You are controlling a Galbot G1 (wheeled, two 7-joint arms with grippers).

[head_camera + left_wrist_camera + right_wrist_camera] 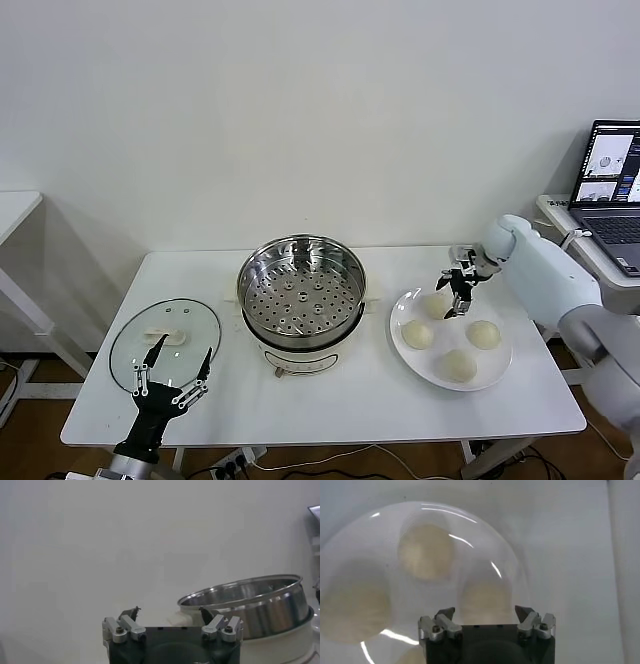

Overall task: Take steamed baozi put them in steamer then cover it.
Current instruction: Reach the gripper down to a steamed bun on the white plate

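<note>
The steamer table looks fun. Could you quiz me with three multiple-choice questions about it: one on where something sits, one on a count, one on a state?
1. Where does the clear glass lid lie?
A. on the shiny steel steamer pot
B. on the table, on the robot's left of the pot
C. on the white plate

2. How many cream-white buns are on the plate?
A. two
B. four
C. six

3. The right claw above the plate is:
A. open, empty
B. clamped on a bun
C. holding the lid

Answers: 1 B, the lid rests flat beside the pot. 2 B, four show. 3 A, its fingers stand apart over a bun.
</note>
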